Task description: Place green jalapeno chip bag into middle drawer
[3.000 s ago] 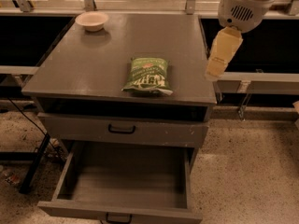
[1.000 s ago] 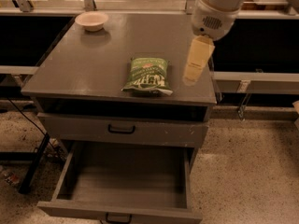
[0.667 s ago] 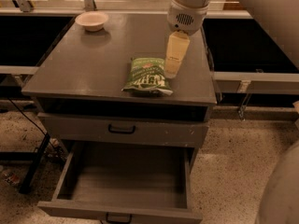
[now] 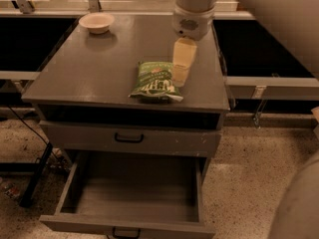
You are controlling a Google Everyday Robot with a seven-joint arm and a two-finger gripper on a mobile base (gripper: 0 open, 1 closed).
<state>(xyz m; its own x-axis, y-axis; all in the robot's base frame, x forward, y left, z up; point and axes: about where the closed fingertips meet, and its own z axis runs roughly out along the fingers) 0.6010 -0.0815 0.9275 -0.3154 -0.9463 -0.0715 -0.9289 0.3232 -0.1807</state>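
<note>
The green jalapeno chip bag (image 4: pixel 155 81) lies flat on the grey cabinet top (image 4: pixel 89 68), near its front edge right of centre. My gripper (image 4: pixel 181 76) hangs from the arm at top centre, its pale fingers pointing down just right of the bag's upper right corner, close to it. The middle drawer (image 4: pixel 134 193) is pulled open below, its box interior bare, with a small black handle at the front lip. The closed drawer front (image 4: pixel 129 138) sits directly above it.
A beige bowl (image 4: pixel 96 22) stands at the cabinet top's back left. A grey rail (image 4: pixel 271 86) runs to the right of the cabinet. Black legs and cables (image 4: pixel 30 173) stand on the speckled floor at left. My arm fills the top right and right edge.
My gripper has moved left and down across the cabinet top, from beyond the right edge to just beside the bag. The bag and drawer have not moved.
</note>
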